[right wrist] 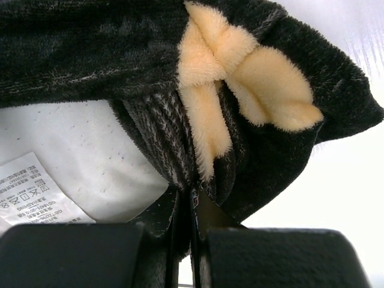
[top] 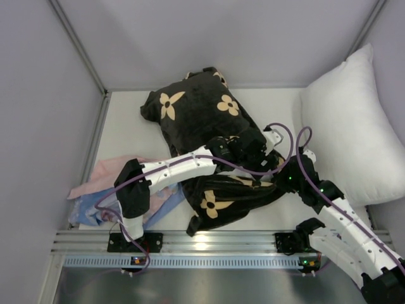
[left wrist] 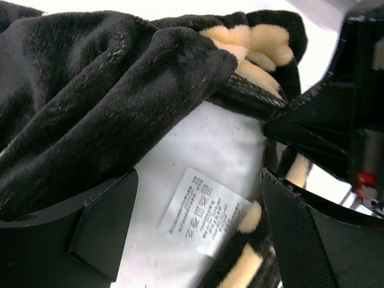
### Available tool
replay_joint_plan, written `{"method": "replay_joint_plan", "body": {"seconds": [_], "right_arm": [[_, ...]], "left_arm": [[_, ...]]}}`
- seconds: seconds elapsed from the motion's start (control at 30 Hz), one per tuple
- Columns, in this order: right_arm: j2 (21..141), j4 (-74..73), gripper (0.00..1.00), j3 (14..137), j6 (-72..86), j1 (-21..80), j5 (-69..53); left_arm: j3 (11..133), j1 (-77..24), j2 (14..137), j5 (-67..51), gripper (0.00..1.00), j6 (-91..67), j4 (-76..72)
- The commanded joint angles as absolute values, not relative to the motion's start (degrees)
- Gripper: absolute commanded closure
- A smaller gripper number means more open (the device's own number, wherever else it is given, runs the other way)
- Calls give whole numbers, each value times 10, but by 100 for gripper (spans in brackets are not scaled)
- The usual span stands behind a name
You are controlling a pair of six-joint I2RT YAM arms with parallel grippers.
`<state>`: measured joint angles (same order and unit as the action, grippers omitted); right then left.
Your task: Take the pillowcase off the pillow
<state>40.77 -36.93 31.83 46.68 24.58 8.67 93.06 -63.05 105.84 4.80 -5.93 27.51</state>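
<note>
The black plush pillowcase [top: 196, 111] with tan flowers lies bunched in the middle of the table. My left gripper [top: 252, 154] is at its opening, open. In the left wrist view its jaws stand wide apart [left wrist: 198, 175] over the bare white pillow [left wrist: 204, 141] and its printed label [left wrist: 204, 219], holding nothing, with pillowcase folds [left wrist: 90, 90] above. My right gripper [top: 273, 166] is shut [right wrist: 191, 195] on the pillowcase's edge [right wrist: 198, 138] beside the opening. The pillow [right wrist: 78, 144] and its label [right wrist: 30, 192] show to the left. In the top view the pillow is hidden inside the case.
A second plain white pillow [top: 354, 126] leans against the right wall. Pink cloth [top: 111, 174] and light-blue cloth [top: 95, 209] lie at the front left beside the left arm. Grey walls enclose the table. My right gripper's black body [left wrist: 336, 120] shows close by in the left wrist view.
</note>
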Motion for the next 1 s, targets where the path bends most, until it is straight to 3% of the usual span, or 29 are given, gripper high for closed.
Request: {"method": "replay_joint_plan", "body": {"seconds": [0.0,0.5,0.67,0.8,0.97], "right_arm": [[398,-414,100,316,467,236,81],[381,-422,100,337,472,236,67],[383,-422,100,337,475,236,74],[384,-422,100,337,476,235,76],[386,-423,100,339,475,236,81]], "left_arm": [[961,-630,1079,56,13,-41,265],[977,-630,1163,56,9,-18,265],[947,-630,1179,64,12,-26,250],[924,-628,1198,70,24,-29,209],[915,-625,1224,71,60,-39,183]]}}
